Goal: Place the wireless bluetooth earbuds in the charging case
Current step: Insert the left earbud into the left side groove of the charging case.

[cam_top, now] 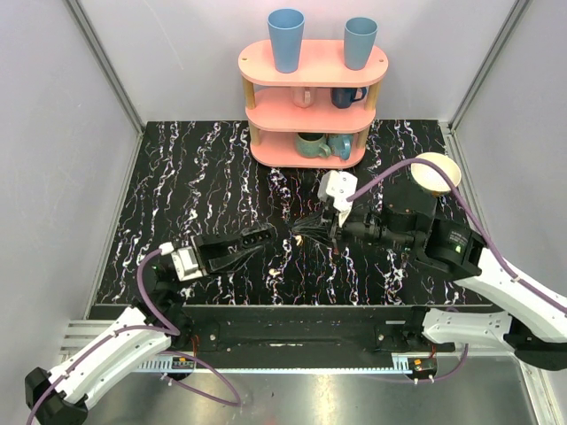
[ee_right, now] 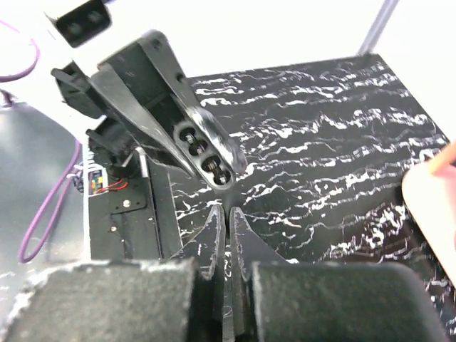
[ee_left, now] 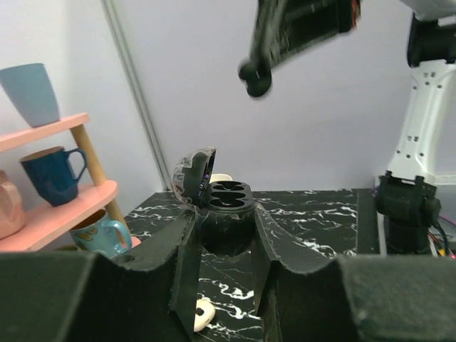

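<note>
Black marbled surface point(cam_top: 213, 168): the left hand point(ee_left: 225, 235) pinches the open charging case point(ee_left: 228, 203), one earbud point(ee_left: 203, 314) lying at 6 o'clock beneath; at 3 o'clock, the right hand point(ee_right: 227, 217) is pressed together.

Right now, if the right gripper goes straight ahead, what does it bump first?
Probably the open charging case held in the left gripper, just beyond the right gripper; depth is unclear.

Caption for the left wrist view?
Left gripper grips the open, empty charging case, lid tilted back; pink shelf at left.
</note>
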You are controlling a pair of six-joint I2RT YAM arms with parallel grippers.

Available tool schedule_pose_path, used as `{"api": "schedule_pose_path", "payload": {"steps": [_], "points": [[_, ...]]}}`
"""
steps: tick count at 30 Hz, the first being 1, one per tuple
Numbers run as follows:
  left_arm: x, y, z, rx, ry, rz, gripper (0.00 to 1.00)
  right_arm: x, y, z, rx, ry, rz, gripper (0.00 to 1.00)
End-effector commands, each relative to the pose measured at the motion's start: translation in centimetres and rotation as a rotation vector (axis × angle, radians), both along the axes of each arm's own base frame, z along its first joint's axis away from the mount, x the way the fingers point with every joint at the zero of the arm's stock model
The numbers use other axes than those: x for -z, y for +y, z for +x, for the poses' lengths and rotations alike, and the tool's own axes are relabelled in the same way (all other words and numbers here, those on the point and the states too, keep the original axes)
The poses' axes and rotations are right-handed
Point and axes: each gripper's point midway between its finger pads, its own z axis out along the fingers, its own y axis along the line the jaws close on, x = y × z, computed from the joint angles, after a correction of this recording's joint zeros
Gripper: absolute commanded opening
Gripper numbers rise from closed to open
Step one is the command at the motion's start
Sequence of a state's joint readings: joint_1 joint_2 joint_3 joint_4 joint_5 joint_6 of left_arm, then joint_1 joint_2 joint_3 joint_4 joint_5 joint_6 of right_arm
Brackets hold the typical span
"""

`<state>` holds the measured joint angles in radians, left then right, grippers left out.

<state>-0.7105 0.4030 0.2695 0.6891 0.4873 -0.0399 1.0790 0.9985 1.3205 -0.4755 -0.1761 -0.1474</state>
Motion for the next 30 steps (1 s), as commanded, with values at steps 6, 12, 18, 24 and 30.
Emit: {"api": "schedule_pose_path", "payload": {"steps": [6, 12, 18, 24, 30], "points": [[-1.7, -1.3, -3.2, 0.192, -0.106, 0.031, 0.0, -2.0, 3.3, -3.2, -0.316, -0.028, -0.101, 0.0], [-1.4, -2.1, -3.6, 0.252, -0.1, 0.059, 0.0, -1.1, 3.8, -4.4, -0.407, 0.033, -0.168, 0.0], [-1.6, -2.6, -3.3, 0.267, -0.073, 0.083, 0.0, -1.3, 3.4, -5.3, -0.445, 0.046, -0.169, 0.0], [-1.7, -3.0, -3.4, 0.292, -0.058, 0.1, 0.0, -1.2, 3.6, -5.4, -0.454, 0.057, -0.168, 0.0], [-1.4, -3.2, -3.5, 0.309, -0.051, 0.115, 0.0, -0.6, 4.3, -5.1, -0.459, 0.062, -0.182, 0.0]]}}
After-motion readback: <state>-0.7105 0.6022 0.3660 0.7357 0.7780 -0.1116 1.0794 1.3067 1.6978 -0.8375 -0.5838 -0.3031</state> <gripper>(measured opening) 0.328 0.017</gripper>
